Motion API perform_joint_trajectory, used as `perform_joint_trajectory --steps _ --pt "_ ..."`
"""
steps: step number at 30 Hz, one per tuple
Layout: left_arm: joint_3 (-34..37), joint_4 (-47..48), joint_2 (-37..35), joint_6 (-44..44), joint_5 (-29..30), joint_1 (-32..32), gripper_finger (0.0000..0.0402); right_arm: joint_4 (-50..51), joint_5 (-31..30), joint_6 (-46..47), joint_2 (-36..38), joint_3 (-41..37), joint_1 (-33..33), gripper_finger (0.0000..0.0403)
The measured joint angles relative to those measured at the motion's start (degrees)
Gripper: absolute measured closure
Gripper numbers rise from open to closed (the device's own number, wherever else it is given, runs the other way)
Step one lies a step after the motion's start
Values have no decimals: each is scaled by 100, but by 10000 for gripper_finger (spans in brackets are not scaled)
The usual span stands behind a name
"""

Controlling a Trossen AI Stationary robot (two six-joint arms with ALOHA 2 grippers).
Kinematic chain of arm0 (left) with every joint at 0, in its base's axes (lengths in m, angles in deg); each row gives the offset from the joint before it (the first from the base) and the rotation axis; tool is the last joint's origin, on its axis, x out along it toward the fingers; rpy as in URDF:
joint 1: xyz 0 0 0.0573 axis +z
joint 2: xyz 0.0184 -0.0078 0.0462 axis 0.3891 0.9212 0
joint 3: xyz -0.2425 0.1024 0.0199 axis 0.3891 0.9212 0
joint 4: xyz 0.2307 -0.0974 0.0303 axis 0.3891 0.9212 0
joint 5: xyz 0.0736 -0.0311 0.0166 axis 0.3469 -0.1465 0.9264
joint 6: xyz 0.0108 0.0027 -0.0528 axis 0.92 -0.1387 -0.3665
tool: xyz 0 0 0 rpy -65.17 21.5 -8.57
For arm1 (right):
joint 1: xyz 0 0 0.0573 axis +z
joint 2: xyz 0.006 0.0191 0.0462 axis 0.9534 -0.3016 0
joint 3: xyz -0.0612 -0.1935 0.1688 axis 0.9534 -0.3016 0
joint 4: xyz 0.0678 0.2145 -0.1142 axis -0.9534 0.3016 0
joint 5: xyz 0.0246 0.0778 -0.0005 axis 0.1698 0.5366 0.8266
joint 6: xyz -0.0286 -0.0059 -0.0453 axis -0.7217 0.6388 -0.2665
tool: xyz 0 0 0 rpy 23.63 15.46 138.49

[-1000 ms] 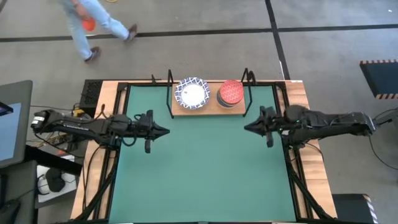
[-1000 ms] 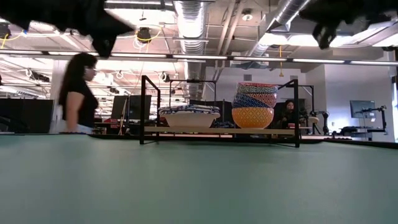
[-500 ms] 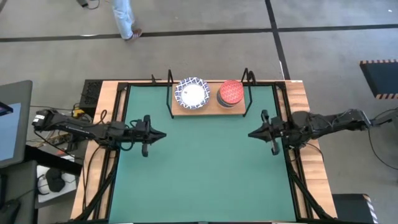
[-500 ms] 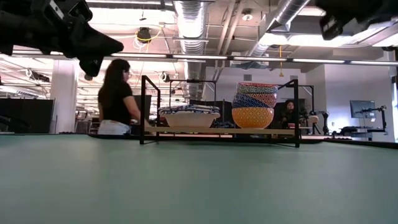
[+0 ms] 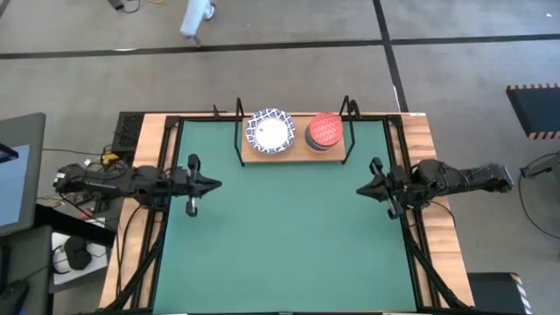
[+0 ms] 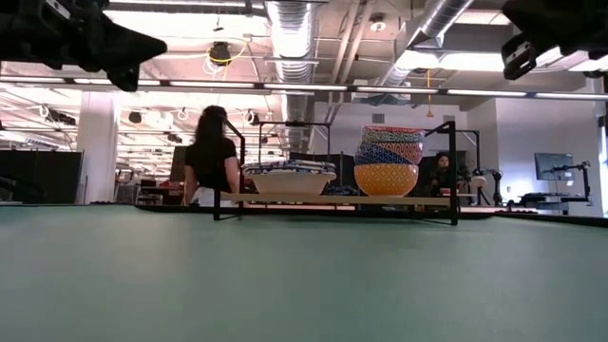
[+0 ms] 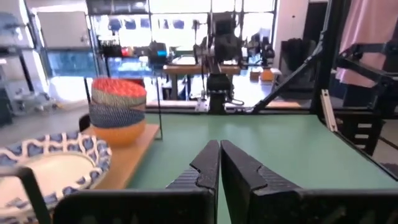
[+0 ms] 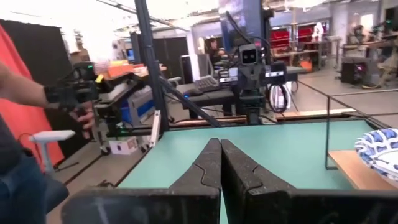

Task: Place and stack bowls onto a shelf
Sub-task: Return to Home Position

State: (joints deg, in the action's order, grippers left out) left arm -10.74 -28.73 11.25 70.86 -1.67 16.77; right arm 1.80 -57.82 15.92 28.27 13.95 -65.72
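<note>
The left gripper (image 5: 213, 184) has pulled back to the left edge of the big green mat (image 5: 280, 236), fingers pressed together on nothing. On the light wooden shelf (image 5: 298, 155) in its black wire frame sit the white, blue-rimmed bowls (image 5: 270, 131), maybe a stack, beside the tall pile (image 5: 325, 131) topped by a red bowl. The right gripper (image 5: 361, 188) has backed off too, pinched closed and empty. The stacking looks done.

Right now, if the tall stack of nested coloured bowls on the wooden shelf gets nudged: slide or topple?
Probably topples: the stack of nested coloured bowls stands taller than its narrow foot. Nesting looks snug, so it likely moves as one.
</note>
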Motion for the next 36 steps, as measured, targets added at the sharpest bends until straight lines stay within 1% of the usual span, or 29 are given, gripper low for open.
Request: perform_joint_trajectory --steps 5,8,10,14,16,19,21,23,26,28,32,34,36 --pt "-4 389 -845 221 107 2 401 76 158 39 490 -242 -210 382" --pt "2 849 -1137 217 165 4 401 139 253 37 748 -418 -366 382" --pt "36 812 -1152 222 156 51 401 179 278 42 895 -521 -492 381" --pt "285 137 -992 218 133 274 401 38 487 146 1144 -807 -783 381" --pt "476 -232 -897 183 -1 373 401 -22 604 187 1138 -914 -946 381" --pt "526 -381 -875 121 -217 429 401 -121 883 239 1141 -1002 -1177 381" --pt "415 -295 -1009 231 -361 428 401 -136 993 378 1143 -1049 -1305 381" --pt "221 -6 -1212 423 -387 428 401 -82 1169 489 1139 -1058 -1396 381" --pt "8 800 -1561 606 -219 428 401 -66 1446 508 1141 -1056 -1490 380" --pt "-17 1032 -1543 564 -103 434 401 9 1493 458 1141 -1056 -1526 380" --pt "33 1096 -1497 530 -202 433 401 388 1561 313 1139 -1056 -1642 380" --pt "127 1242 -1534 468 -223 433 401 433 1564 313 1141 -1057 -1706 380" --pt "217 1108 -1537 446 -224 433 401 318 1566 320 1140 -1120 -1743 380"
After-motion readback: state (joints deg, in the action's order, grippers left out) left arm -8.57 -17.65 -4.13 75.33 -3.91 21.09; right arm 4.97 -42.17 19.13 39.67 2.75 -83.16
